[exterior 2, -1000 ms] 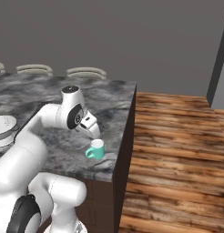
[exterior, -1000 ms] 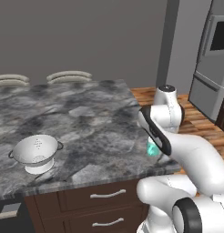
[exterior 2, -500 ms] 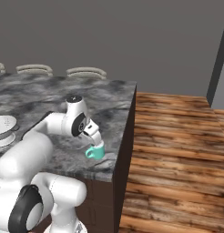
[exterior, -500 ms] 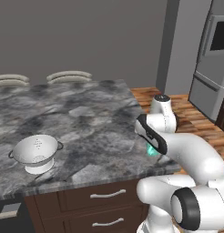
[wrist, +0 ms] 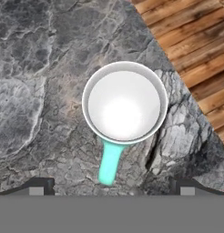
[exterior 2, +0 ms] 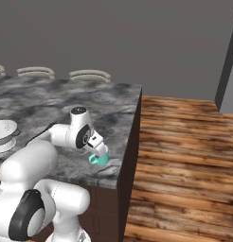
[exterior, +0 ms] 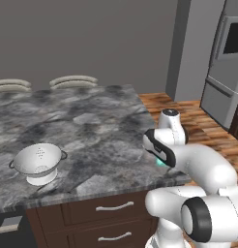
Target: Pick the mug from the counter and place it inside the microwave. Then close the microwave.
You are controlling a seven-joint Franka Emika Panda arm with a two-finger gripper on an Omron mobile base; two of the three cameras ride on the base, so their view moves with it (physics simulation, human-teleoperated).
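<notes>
The teal mug (wrist: 124,102) sits upright on the grey-black marble counter (exterior: 82,126), near the counter's corner where the slab ends and the wooden floor (exterior 2: 184,156) begins. In the hand view it lies at the centre of the frame, seen from straight above: a white interior ringed by a pale rim, with the teal handle pointing down toward the bottom edge. The wooden planks show in the upper right of that view.

The gripper (wrist: 112,187) hangs directly above the mug, its two dark fingertips (wrist: 40,185) at the bottom left and bottom right corners of the hand view, spread as wide as they go with the mug's handle between them. They hold nothing and do not touch the mug.

In the right base view the mug (exterior 2: 101,159) shows just below the hand, centre-left of the frame, at the counter's front edge. In the left base view only a sliver of teal (exterior: 161,162) peeks out beneath the dark wrist, right of centre.

A white perforated colander (exterior: 38,162) stands on the counter at the left of the left base view, well apart from the mug. A grey appliance front (exterior: 227,72) fills the upper right of that view.
</notes>
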